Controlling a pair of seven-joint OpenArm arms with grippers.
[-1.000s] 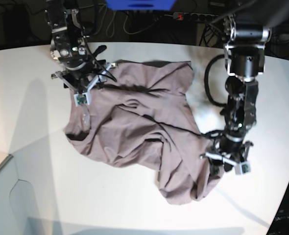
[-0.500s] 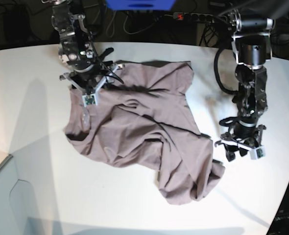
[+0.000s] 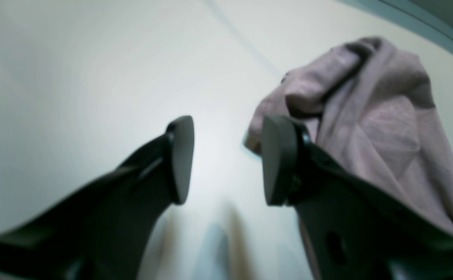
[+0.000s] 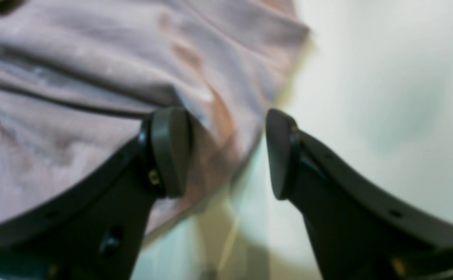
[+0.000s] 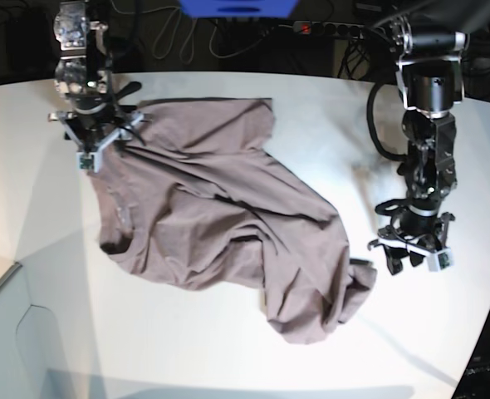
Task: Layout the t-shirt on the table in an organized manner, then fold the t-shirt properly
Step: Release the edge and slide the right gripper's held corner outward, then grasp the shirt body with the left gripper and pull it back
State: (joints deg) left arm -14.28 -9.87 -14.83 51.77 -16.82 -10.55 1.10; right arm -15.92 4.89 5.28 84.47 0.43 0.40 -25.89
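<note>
Right now, in the left wrist view, your left hand (image 3: 226, 159) stands partly open with nothing between its pads, hovering over bare table (image 3: 74, 77); the t-shirt (image 3: 370, 128) is bunched just beside and behind the right-side pad, so if you shut where you are you either catch air or pinch a thick wad of several layers, which drags the whole heap instead of one edge. In the right wrist view, your right hand (image 4: 228, 151) is also open, with a shirt edge lying under the gap between its pads and the table showing on the other side; the picture is too blurred to say whether the cloth is touched, and a shallow closing there could slip off the hem as soon as you pull. In the base view, the t-shirt (image 5: 220, 216) lies crumpled across the middle of the table (image 5: 228, 357), its far corner under the right hand (image 5: 95, 145) and its bunched near corner just beside the left hand (image 5: 411, 253). Pull with only one corner secured and the shirt twists rather than spreads.
</note>
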